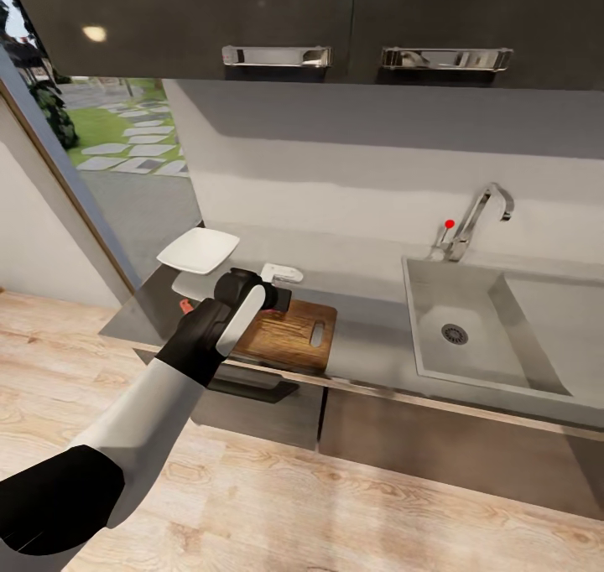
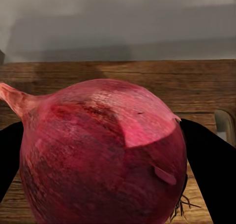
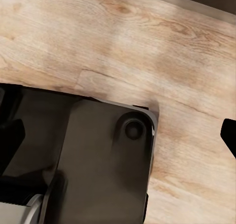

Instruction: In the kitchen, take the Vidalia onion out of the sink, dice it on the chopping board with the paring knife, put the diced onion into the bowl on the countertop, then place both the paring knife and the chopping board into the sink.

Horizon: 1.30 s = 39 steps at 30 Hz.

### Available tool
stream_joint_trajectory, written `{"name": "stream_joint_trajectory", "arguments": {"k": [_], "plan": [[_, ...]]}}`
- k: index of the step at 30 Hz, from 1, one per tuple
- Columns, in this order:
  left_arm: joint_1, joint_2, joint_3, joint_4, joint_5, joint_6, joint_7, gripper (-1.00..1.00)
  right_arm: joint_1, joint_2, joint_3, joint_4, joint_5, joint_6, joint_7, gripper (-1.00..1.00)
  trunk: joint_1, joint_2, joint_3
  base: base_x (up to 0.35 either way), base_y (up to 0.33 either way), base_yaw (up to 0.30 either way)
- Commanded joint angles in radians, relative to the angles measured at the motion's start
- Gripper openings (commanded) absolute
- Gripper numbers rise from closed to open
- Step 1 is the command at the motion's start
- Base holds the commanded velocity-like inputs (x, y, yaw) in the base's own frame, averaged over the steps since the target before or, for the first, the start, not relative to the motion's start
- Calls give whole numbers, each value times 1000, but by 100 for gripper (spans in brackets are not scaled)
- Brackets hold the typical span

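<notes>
Left gripper (image 2: 105, 155) clamped on the onion (image 2: 101, 155), fingers (image 2: 209, 170) on both sides, over the board (image 1: 289, 333). Suggest lowering onto the board's middle, clear of the handle slot, and releasing only on contact so it doesn't roll. Knife handle (image 1: 184, 306) peeks out left of the arm, beside the board. Right gripper's state: can't tell.

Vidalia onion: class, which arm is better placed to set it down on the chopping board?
Left. Its pincer holds the Vidalia onion right over the chopping board; the right wrist camera faces the wooden floor.
</notes>
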Motion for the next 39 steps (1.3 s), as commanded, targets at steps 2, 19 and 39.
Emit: {"name": "stream_joint_trajectory", "arguments": {"k": [2,19,39], "plan": [[-1,0,-2,1,10,2,10,-100,0,2,-8,-2,5,-2,9,100,1,-2,-2,-95,-57,0],[-1,0,-2,-51,10,2,10,-100,0,2,-8,-2,5,-2,9,100,1,-2,-2,-51,-45,0],[-1,2,-2,-48,10,3,10,-100,0,1,-8,-2,5,-2,9,100,1,-2,-2,-90,0,0]]}}
